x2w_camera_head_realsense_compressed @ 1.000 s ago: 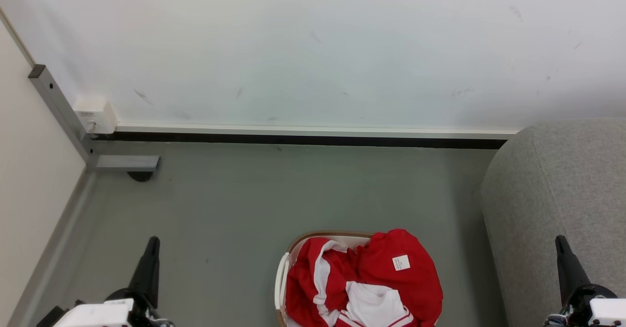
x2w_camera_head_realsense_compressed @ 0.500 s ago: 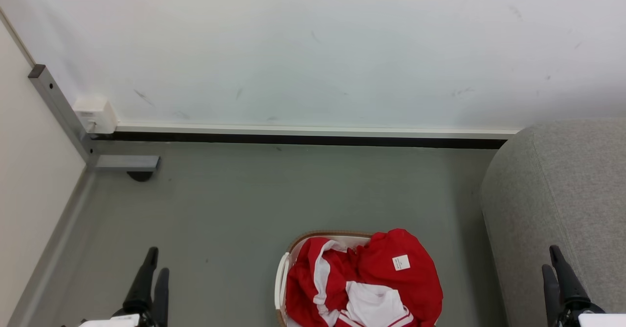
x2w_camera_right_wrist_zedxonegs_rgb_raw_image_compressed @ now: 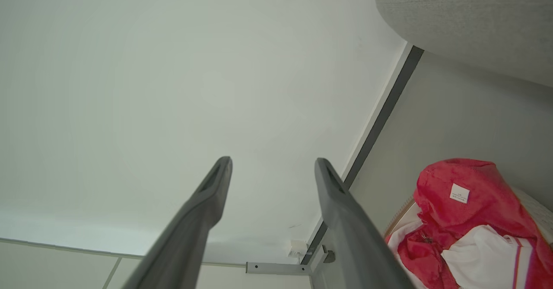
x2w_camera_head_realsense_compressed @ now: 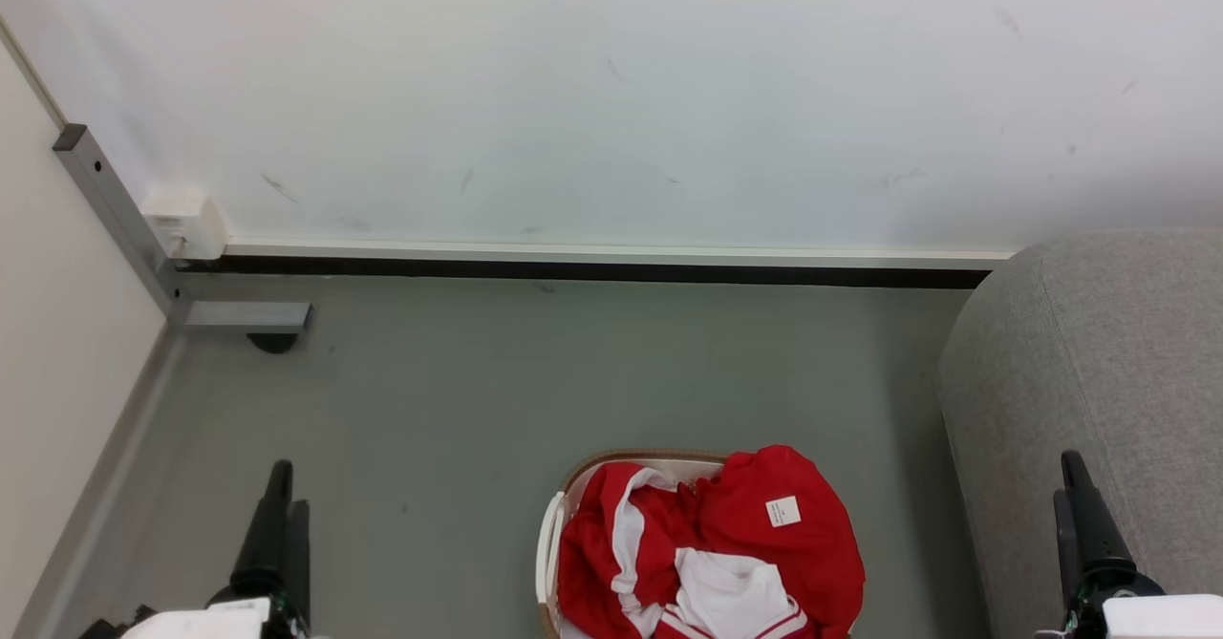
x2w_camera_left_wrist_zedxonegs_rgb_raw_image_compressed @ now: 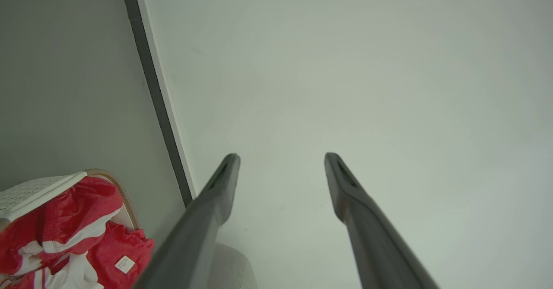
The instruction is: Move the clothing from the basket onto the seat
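Your left gripper (x2w_camera_left_wrist_zedxonegs_rgb_raw_image_compressed: 281,156) hangs at the lower left over the grey floor (x2w_camera_head_realsense_compressed: 478,391). Its two dark fingers are spread wide, holding and touching nothing. To its right, at the bottom middle, the basket (x2w_camera_head_realsense_compressed: 631,456) stands on the floor. The clothing (x2w_camera_head_realsense_compressed: 764,543) is heaped inside it, red with white panels, and a small white label (x2w_camera_head_realsense_compressed: 783,511) faces up. Further right is the seat (x2w_camera_head_realsense_compressed: 1099,352), just beside the basket. Your right gripper (x2w_camera_right_wrist_zedxonegs_rgb_raw_image_compressed: 273,160) hovers over the seat, also spread wide and empty.

A second ago each gripper's fingers were pressed together into one dark blade; now both pairs stand apart. The basket, the clothing and the seat lie as they did then.

You have two grippers, one basket, one seat and one label. The clothing is a single tangled heap, and you cannot tell how many garments are in it.
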Robot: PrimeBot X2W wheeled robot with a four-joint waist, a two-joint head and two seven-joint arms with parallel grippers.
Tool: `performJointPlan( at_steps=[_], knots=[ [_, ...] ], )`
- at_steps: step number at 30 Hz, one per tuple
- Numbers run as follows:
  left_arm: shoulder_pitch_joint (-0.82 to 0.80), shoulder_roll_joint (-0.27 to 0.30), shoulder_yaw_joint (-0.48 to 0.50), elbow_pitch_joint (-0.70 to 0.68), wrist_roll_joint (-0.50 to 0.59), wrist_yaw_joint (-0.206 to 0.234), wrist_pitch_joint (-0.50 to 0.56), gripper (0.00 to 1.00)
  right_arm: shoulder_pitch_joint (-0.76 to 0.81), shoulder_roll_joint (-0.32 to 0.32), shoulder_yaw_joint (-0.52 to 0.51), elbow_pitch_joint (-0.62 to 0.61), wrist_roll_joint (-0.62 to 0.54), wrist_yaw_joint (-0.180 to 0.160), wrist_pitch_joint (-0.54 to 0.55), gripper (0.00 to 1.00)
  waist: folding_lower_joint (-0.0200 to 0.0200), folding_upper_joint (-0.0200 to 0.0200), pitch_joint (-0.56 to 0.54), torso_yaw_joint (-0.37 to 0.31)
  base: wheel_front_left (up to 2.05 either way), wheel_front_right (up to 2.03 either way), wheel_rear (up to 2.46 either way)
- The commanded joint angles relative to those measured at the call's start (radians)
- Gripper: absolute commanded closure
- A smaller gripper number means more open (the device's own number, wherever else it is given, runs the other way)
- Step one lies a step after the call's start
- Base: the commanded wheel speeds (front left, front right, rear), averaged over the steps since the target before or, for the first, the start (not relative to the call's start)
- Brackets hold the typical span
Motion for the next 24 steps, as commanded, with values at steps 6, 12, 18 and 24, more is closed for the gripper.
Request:
performJointPlan(
  at_steps=[6, 12, 18, 24],
  knots=[
    [-0.024, 0.008, 0.007, -0.056, 0.145, -0.004, -0.034, 0.0, -0.022, -0.011, 0.021, -0.061, -0.122, 0.0, -0.032, 0.0, 0.0, 0.0, 0.001, -0.002, 0.0, 0.0, 0.0],
    [-0.022, 0.009, -0.004, -0.076, 0.259, -0.005, -0.057, 0.0, -0.014, -0.011, 0.035, -0.079, -0.222, 0.0, -0.056, 0.0, 0.0, 0.0, 0.001, -0.002, 0.0, 0.0, 0.0],
    [-0.016, 0.01, -0.009, -0.089, 0.42, -0.005, -0.08, 0.0, -0.009, -0.012, 0.048, -0.083, -0.335, -0.001, -0.079, 0.0, 0.0, 0.0, -0.001, -0.002, 0.0, 0.0, 0.0],
    [-0.008, 0.011, -0.017, -0.093, 0.585, 0.007, -0.101, 0.0, -0.003, -0.013, 0.056, -0.088, -0.452, -0.001, -0.1, 0.0, 0.0, 0.0, -0.002, -0.004, 0.0, 0.0, 0.0]
  ],
)
